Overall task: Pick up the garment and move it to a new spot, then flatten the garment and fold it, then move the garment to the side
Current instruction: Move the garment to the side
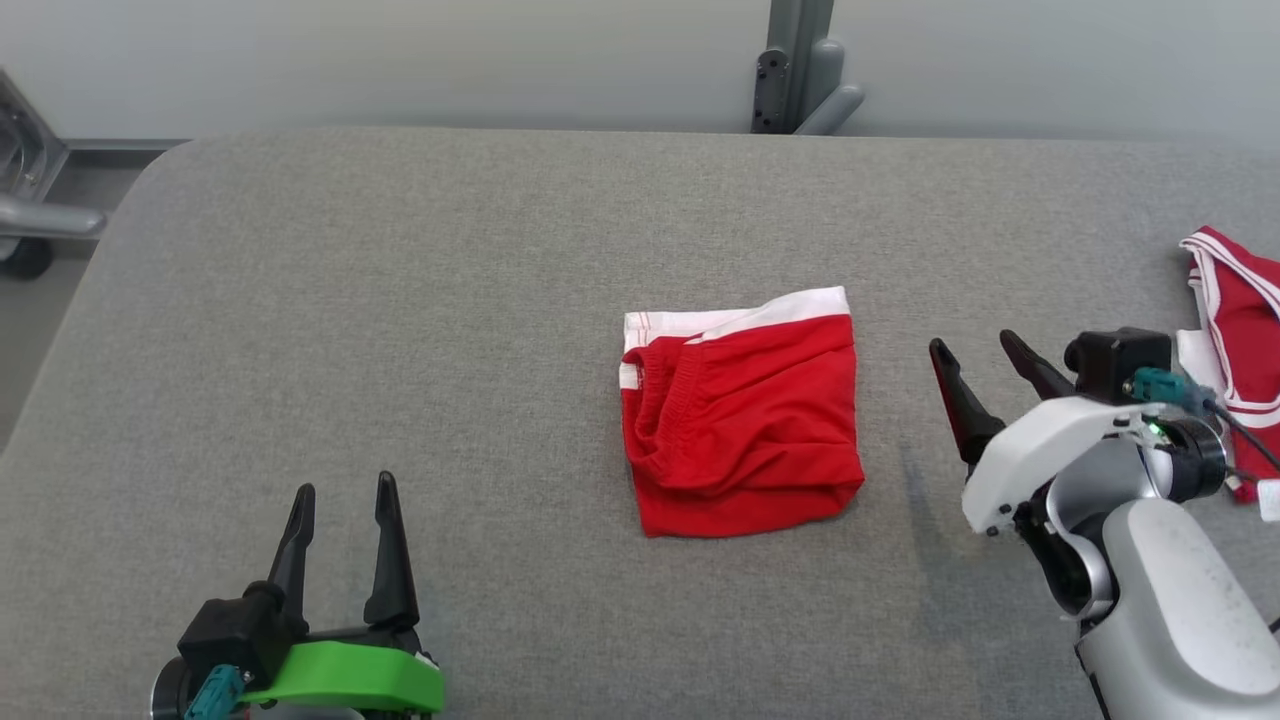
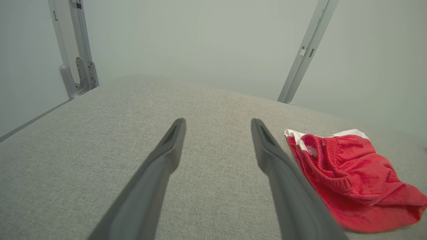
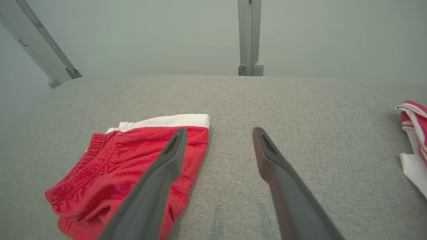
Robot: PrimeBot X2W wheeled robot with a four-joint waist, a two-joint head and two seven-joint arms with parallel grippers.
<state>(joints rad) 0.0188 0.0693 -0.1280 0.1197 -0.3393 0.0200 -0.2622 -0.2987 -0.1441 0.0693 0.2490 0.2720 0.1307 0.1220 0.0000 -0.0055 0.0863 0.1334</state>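
Between the spread left claw (image 1: 345,485) and the spread right claw (image 1: 972,341) lies the folded garment (image 1: 745,420), touching neither.

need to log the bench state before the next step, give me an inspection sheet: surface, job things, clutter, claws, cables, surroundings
surface: grey fabric-covered table, no stains seen
job's things: red garment with a white band, folded into a compact block, lying mid-table, not held
clutter: second red-and-white garment, bunched at the table's right edge
grippers: left claw open and empty at the near left; right claw open and empty, to the right of the red garment and not touching it
cables: teal connector with a dark cable on the right wrist, running over the second garment
surroundings: pale wall; grey metal post behind the table
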